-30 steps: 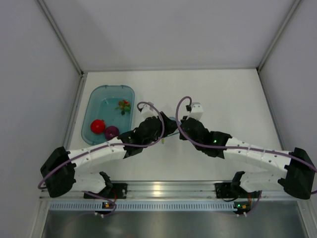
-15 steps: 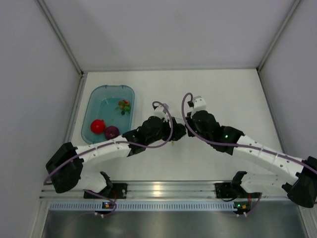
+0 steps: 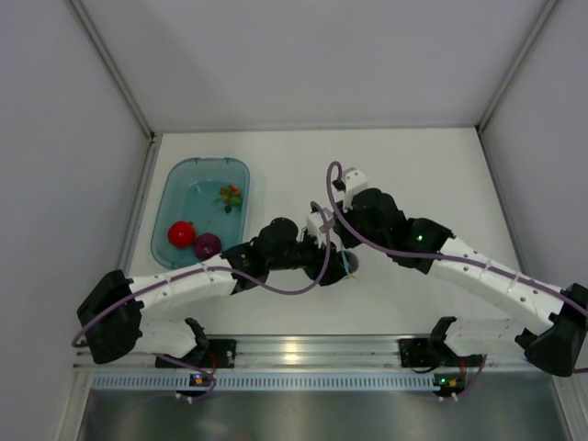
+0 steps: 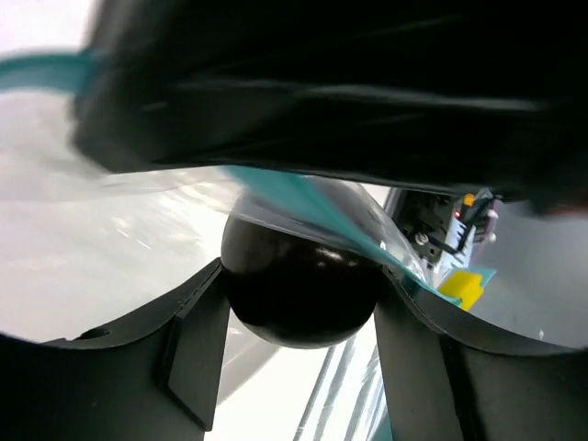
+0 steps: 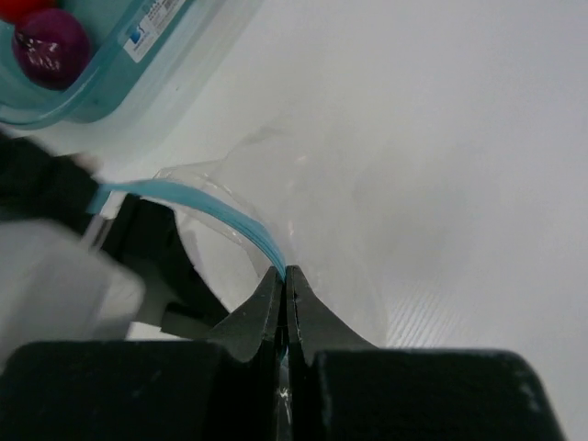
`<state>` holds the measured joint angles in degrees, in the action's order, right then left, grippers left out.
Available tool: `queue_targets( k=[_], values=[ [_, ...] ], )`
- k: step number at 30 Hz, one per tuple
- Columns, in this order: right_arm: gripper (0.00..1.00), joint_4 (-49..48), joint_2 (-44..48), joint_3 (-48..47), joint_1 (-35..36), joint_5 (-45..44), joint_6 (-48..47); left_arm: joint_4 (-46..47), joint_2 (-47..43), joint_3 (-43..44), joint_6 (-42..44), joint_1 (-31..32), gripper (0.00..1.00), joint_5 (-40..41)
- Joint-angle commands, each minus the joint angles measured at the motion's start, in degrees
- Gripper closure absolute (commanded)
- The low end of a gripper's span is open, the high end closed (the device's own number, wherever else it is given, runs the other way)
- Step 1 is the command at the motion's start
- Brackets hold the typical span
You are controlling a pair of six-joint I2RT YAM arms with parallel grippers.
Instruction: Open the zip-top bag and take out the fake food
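Observation:
The zip-top bag (image 5: 317, 179) is a clear pouch with a light blue zip strip (image 5: 211, 204). It lies between the two grippers at mid-table (image 3: 347, 257). My right gripper (image 5: 286, 272) is shut on the strip and holds the mouth up; in the top view it (image 3: 343, 241) sits just behind the bag. My left gripper (image 4: 301, 308) is at the bag's mouth with a dark purple-black ball (image 4: 303, 294) held between its fingers, the strip (image 4: 303, 204) draped over the ball. In the top view the ball (image 3: 353, 269) shows by the left gripper (image 3: 340, 265).
A teal tub (image 3: 175, 184) stands at the left and holds a red ball (image 3: 181, 232), a magenta piece (image 3: 208, 244) and a green-orange-red bit (image 3: 230, 195). Its corner shows in the right wrist view (image 5: 138, 83). Walls enclose the table.
My left gripper has moved right and toward the near edge, into the bag's mouth. My right gripper has risen with the strip. The dark ball now shows by the left gripper.

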<state>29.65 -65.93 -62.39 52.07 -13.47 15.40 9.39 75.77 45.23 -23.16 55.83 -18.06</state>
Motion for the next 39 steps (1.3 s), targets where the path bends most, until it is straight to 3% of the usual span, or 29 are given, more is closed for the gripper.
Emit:
queue_targets(
  k=[1,7,10,20,23,29,34,39],
  values=[
    [1.0,1.55,-2.44,-2.12,-0.22,-0.59,-0.46,2.92,-5.36,-1.37,7.5,1.03,1.0,-3.91],
    [1.0,-0.46,-3.5,-3.18,0.4,1.43,0.51,3.01,-6.68,-2.08,10.58,1.12,1.0,-14.17],
    [1.0,-0.65,-4.46,-3.79,0.4,2.66,0.42,3.01,-8.0,-2.6,11.2,1.56,1.0,-14.28],
    [1.0,0.15,-0.52,1.83,0.4,-9.81,5.43,-2.69,-11.35,-3.84,6.2,1.73,1.0,23.63],
    [1.0,-0.9,1.41,3.67,0.4,-12.71,6.66,-3.15,-10.82,-3.83,2.95,1.73,1.0,28.42],
    [1.0,-5.83,3.88,8.42,1.98,-14.74,8.33,-3.06,-10.64,-3.84,-5.48,1.73,1.0,33.53],
    [1.0,-8.63,2.21,11.05,2.94,-14.65,10.78,-2.01,-10.55,-2.26,-13.57,1.73,1.0,31.26],
    [1.0,-15.04,2.73,14.57,4.17,-13.77,14.57,5.02,-12.92,-4.1,-17.44,1.56,1.0,25.54]
  ],
)
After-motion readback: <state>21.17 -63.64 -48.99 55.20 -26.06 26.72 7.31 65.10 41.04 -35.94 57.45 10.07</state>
